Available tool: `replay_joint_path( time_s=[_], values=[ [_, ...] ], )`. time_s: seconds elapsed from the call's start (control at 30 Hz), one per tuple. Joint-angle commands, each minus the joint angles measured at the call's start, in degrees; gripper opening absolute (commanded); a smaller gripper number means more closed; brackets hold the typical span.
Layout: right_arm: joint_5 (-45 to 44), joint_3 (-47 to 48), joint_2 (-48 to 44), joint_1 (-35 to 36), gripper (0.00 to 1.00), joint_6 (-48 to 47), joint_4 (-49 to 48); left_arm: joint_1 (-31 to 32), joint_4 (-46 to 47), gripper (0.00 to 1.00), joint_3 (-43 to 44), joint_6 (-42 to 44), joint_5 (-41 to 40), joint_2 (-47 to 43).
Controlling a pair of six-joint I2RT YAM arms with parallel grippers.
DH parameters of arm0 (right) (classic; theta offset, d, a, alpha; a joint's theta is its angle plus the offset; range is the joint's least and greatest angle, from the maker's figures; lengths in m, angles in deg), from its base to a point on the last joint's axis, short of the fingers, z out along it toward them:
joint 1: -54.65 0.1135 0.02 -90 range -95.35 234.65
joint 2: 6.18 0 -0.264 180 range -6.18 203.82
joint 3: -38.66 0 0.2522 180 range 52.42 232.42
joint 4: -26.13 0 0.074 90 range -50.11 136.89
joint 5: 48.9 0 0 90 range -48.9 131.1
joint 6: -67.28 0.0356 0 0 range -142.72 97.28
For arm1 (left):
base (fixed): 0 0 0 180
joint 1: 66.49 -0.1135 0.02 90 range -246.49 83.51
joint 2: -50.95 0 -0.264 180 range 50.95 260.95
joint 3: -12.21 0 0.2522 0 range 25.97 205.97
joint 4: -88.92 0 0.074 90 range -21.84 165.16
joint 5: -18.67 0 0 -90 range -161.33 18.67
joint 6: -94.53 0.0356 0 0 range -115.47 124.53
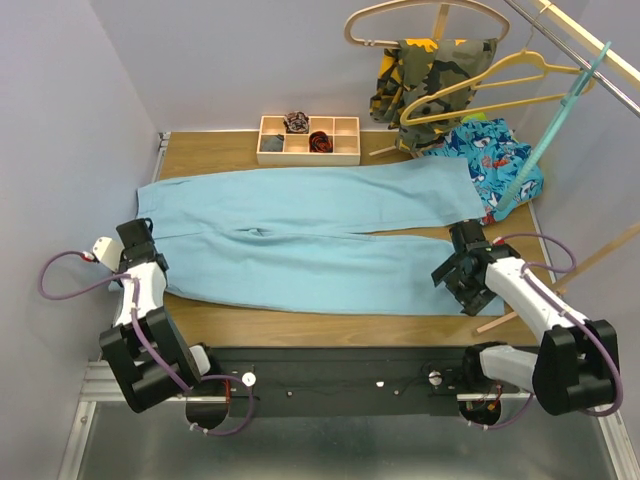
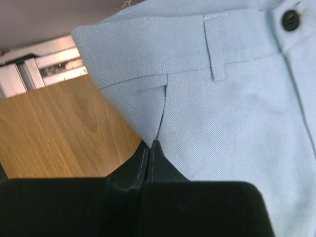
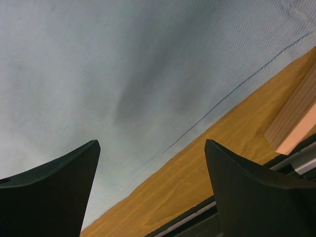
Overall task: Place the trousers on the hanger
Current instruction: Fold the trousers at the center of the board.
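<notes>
The light sky-blue trousers [image 1: 300, 235] lie flat across the wooden table, waistband at the left and leg ends at the right. My left gripper [image 1: 137, 245] is at the near-left waistband corner. In the left wrist view it [image 2: 150, 147] is shut, with a fold of the trousers [image 2: 222, 98] pinched at its tips beside a belt loop. My right gripper [image 1: 457, 272] hangs open over the near leg's end. Its fingers [image 3: 59, 182] straddle the cloth edge [image 3: 123, 74] and bare table, holding nothing. The teal hanger [image 1: 545, 140] leans at the back right.
A wooden compartment tray [image 1: 308, 140] sits at the table's back. A camouflage garment [image 1: 430, 70], a yellow hanger [image 1: 490, 90], a pale wooden hanger [image 1: 420, 15] and a shark-print cloth [image 1: 490, 160] crowd the back right under a metal rail [image 1: 580, 45]. A wooden stick [image 1: 575, 270] slants beside my right arm.
</notes>
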Motion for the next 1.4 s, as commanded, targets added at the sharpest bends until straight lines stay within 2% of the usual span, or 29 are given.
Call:
replay_joint_path(
  time_s=[0.0,0.33,0.47,0.67,0.77,0.8,0.87,0.9,0.93,1.17,1.37],
  values=[
    [1.6,-3.0,2.3,-2.7,0.93,1.5,4.2,-0.4,2.0,0.00,3.5,4.8,-2.4,-2.4],
    [0.9,-6.1,0.6,-5.0,0.88,3.6,4.1,-0.4,2.3,0.00,4.3,4.5,-1.5,-3.7],
    [0.7,-7.6,0.4,-5.1,0.81,4.5,2.8,-0.4,2.2,0.00,4.2,4.5,-1.7,-5.1],
    [0.1,-10.0,-0.7,-5.2,0.57,5.8,-0.6,-0.4,1.8,0.00,3.7,5.1,-2.2,-6.7],
    [0.2,-9.5,-0.7,-5.1,0.38,5.3,-1.2,-0.4,1.3,0.00,3.9,5.2,-2.6,-7.7],
    [0.1,-9.1,-1.0,-5.1,0.26,5.0,-1.1,-0.4,0.8,0.00,4.1,5.1,-3.1,-8.0],
    [0.0,-7.5,-1.3,-5.1,0.14,3.9,-0.9,-0.4,0.3,0.00,4.3,5.2,-3.8,-9.0],
    [-0.5,-6.9,-1.8,-5.1,0.03,3.4,-0.8,-0.4,-0.4,0.00,4.5,5.0,-4.9,-9.5],
    [-0.8,-4.9,-2.0,-5.1,0.01,3.3,-0.2,-0.4,-0.9,0.00,4.7,4.7,-5.3,-10.0],
    [-11.1,6.1,-6.0,-5.2,0.01,4.5,8.8,-0.4,-3.6,0.00,7.5,5.0,-11.0,-15.6],
    [-17.5,10.0,-7.3,-5.2,0.01,3.9,10.8,-0.5,-5.4,0.00,8.2,6.8,-15.4,-17.9]
  ],
)
